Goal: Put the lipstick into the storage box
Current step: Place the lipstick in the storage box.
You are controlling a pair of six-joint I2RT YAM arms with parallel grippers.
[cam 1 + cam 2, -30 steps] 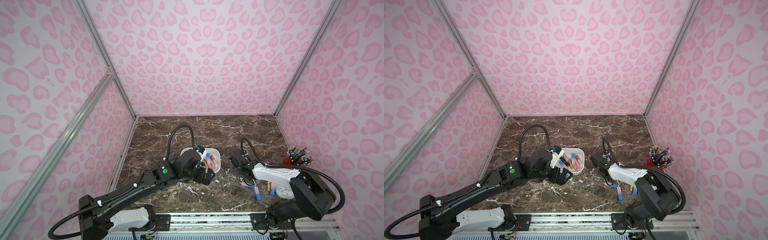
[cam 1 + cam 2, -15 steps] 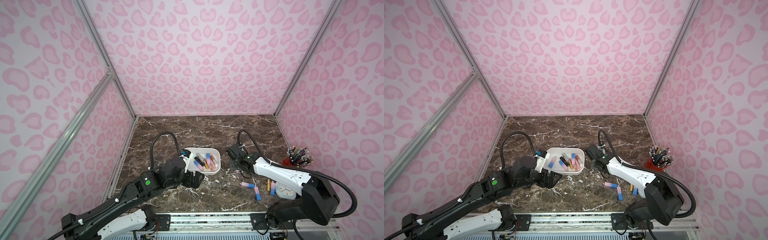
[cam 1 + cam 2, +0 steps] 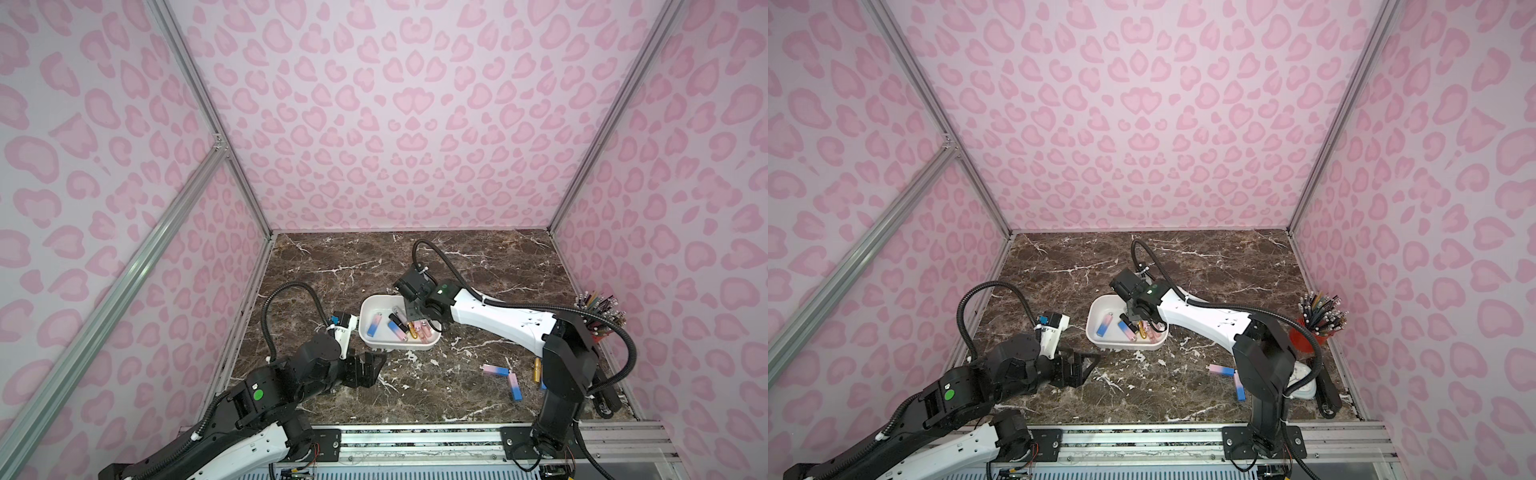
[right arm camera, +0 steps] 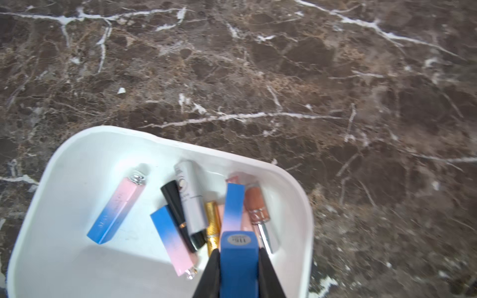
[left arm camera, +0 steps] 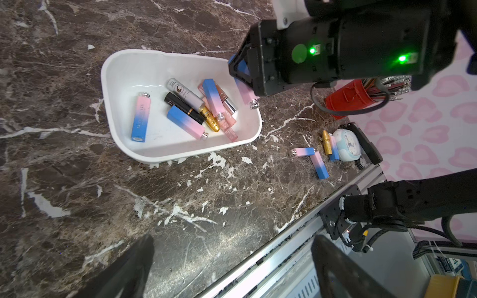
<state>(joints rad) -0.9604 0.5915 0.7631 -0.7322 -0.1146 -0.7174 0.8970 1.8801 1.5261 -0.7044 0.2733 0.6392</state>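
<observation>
Right gripper point(image 4: 238, 254), clamped on the lipstick point(image 5: 246, 93) over the storage box's point(image 4: 165, 139) far right corner, should lower before releasing; left gripper point(image 3: 368, 368) gapes wide, empty.

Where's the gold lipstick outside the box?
Left wrist view: the gold lipstick lies on the robot's right, by a pink-blue lipstick and the small clock.

Lighting is bright, even and diffuse in both top views; shadows beneath the arms are faint. Wall rails splay toward the frame edges. In the left wrist view, a sheen lies on the bench point(image 5: 77, 180) just ahead of the left hand point(image 5: 232, 258), whose fingers point(image 5: 129, 271) are out of focus. The right wrist view is soft overall. The storage box point(image 4: 77, 160) carries a grey shadow beside the right hand point(image 4: 238, 258).
</observation>
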